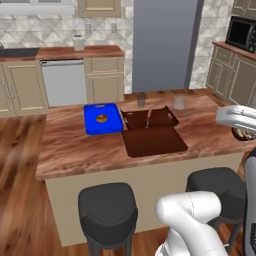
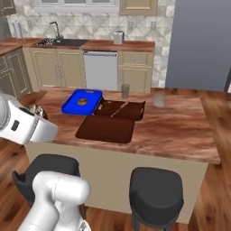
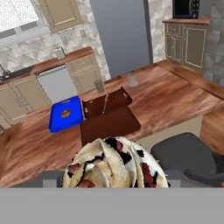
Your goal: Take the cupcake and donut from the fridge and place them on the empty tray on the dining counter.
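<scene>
Cupcake (image 3: 114, 164) sits clamped between the fingers, hiding them, short of the tray (image 3: 109, 125).

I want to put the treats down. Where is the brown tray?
The brown tray lies on the dining counter, just right of the blue tray and in front of two glasses.

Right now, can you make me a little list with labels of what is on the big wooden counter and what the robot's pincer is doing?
counter: long wood-plank top, two dark stools in front
brown tray: flat and bare, near the front middle
blue tray: left of the brown one, a small brown ring pastry in it
behind brown tray: two dark brown holders side by side
glasses: two toward the far edge
pincer: carrying a cupcake with a swirled pale top, seen close in the hand view
</scene>
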